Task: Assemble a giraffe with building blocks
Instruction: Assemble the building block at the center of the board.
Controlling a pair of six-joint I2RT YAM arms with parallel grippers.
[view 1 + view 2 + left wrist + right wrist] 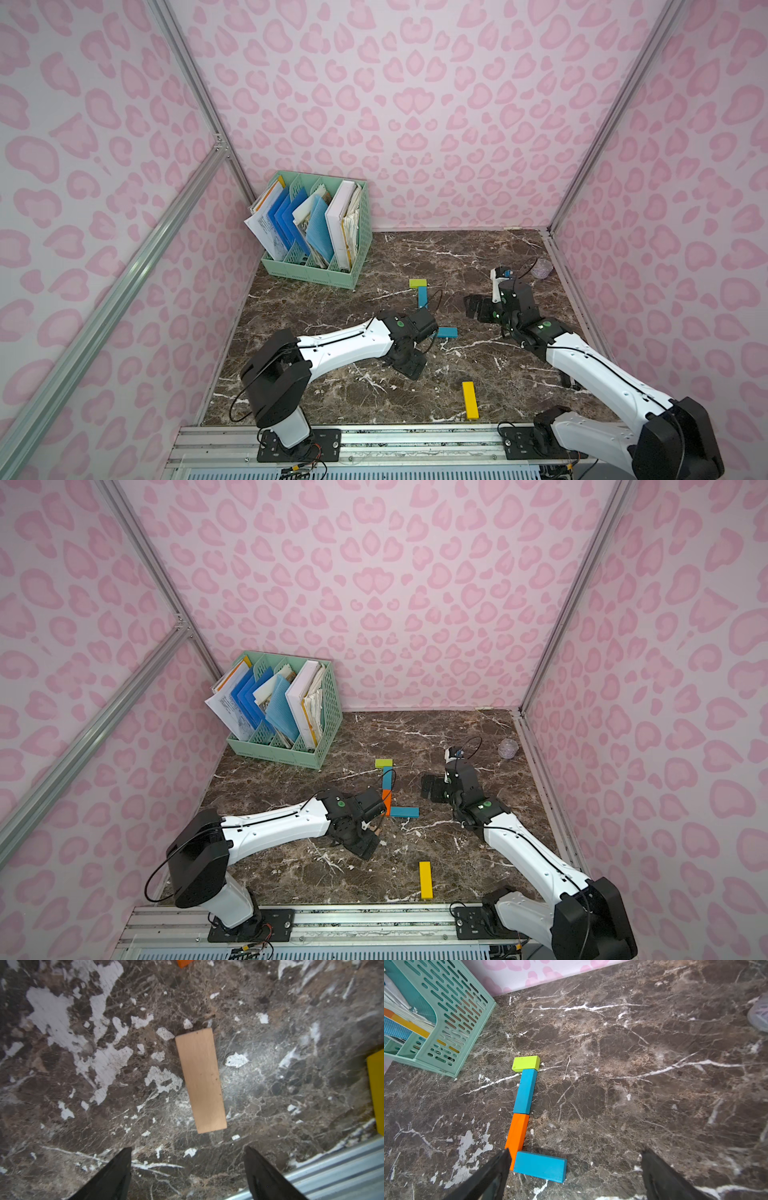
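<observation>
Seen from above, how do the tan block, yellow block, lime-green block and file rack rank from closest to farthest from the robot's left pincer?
From the left pincer:
1. Tan block: just beneath it; the left wrist view shows it.
2. Yellow block: to its right, lying alone.
3. Lime-green block: farther back, ahead of it.
4. File rack: farthest back, to its left.

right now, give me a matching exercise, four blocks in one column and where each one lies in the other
1. lime green block
2. orange block
3. tan block
4. yellow block

a. alone, near the front rail
b. between the blue neck block and the blue body block
c. far end of the built line
d. just ahead of the left gripper, not held

Pairs: 1-c, 2-b, 3-d, 4-a
</observation>
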